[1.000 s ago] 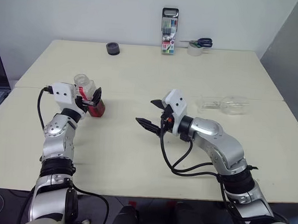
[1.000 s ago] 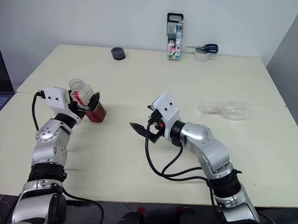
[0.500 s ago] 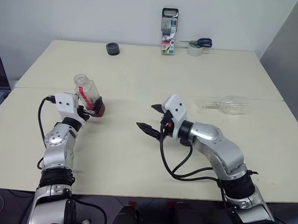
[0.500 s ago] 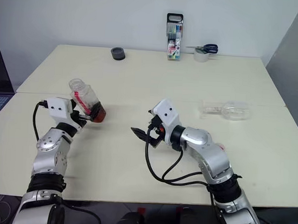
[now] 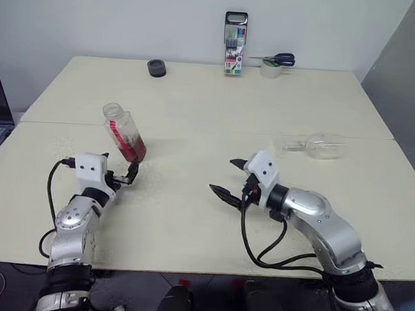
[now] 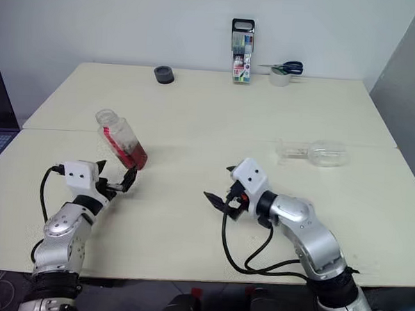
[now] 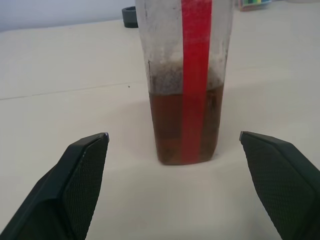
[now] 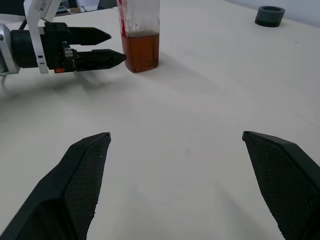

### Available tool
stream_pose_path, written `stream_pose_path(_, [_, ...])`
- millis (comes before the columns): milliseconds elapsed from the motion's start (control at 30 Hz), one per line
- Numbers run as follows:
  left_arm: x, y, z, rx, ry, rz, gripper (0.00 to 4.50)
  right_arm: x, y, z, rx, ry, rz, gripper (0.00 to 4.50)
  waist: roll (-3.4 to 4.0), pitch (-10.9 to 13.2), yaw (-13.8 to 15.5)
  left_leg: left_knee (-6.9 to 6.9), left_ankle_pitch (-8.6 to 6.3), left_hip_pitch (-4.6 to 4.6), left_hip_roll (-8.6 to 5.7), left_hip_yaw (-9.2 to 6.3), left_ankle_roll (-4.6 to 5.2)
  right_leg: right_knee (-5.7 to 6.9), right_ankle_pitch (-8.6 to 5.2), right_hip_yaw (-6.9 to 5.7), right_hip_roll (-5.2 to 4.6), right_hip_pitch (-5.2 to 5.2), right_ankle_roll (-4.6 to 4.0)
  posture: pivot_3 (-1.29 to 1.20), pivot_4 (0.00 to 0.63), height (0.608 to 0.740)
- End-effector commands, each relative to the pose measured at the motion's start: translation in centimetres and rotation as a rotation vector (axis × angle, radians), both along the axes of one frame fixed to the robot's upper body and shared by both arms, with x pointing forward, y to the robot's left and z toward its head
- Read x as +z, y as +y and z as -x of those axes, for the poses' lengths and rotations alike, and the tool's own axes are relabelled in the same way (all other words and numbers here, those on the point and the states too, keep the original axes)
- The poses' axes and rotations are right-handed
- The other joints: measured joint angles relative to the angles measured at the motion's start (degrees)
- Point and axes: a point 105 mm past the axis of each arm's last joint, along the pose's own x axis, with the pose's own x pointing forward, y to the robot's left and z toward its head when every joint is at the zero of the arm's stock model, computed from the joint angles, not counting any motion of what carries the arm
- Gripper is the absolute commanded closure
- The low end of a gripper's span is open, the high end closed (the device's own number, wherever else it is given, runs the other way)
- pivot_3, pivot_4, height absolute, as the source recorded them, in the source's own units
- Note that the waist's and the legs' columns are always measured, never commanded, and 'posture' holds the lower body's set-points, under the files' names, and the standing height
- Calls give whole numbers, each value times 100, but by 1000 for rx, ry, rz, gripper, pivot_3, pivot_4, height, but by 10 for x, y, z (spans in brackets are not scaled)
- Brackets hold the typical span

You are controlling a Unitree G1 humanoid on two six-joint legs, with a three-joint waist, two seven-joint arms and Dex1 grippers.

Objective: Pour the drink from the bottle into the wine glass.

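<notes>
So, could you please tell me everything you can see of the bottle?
The bottle is small, clear plastic, with a red vertical label strip and a wide open neck, no cap on it. Reddish-brown drink fills roughly its lower part. It stands on the cream table, on the robot's left side, leaning in the head views. Nothing grips it: the left gripper is open just in front of it, apart from it.

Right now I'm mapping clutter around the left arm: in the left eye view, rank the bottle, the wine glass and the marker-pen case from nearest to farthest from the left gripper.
1. The bottle, standing just ahead of the open left gripper.
2. The wine glass, lying on its side across the table, to the right.
3. The marker-pen case, upright at the table's far edge.
</notes>
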Motion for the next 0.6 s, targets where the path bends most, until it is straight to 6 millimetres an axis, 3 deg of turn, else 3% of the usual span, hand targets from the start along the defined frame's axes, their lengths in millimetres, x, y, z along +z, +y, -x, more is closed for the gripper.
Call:
stream_pose_path(33, [12, -10, 6, -51, -28, -13, 19, 12, -6, 8, -7, -26, -36, 0, 0, 0, 7, 0, 0, 1, 0, 2, 0, 0, 0, -1, 0, 1, 0, 0, 150, 740])
stream_pose_path(200, [-10, -59, 27, -333, 86, -62, 19, 13, -38, -3, -218, 101, -206, 0, 0, 0, 17, -1, 0, 1, 3, 7, -1, 0, 0, 6, 0, 2, 0, 0, 150, 740])
stream_pose_path(267, [-9, -79, 31, -461, 111, -68, 19, 7, -50, -8, -299, 169, -260, 0, 0, 0, 23, -2, 0, 1, 2, 10, 0, 0, 0, 8, 1, 2, 0, 0, 150, 740])
stream_pose_path(433, [11, -115, 30, -720, 92, -101, 19, 5, -70, -24, -462, 287, -450, 0, 1, 0, 22, -5, 3, 5, 6, 8, 1, 7, 0, 1, 14, 3, -1, 0, 150, 740])
stream_pose_path(600, [39, -147, 32, -1029, 92, -131, 19, 5, -109, -57, -713, 464, -858, 0, 4, 1, -1, -8, 4, 8, 7, 17, 1, 9, 3, 9, 17, 2, -6, 0, 150, 740])
